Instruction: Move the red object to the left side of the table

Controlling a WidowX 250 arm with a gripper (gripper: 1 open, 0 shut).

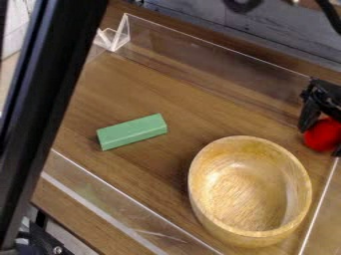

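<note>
Black gripper at the right edge of my view stood wide, its dark fingers against or just beside the small glossy red rounded object; I could not tell whether they touched. The red piece lay near the round, pale wooden bowl, on the brown wood-grain table. I saw a green rectangular block well apart from it.

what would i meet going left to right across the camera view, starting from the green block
green block, wooden bowl, red object
</note>
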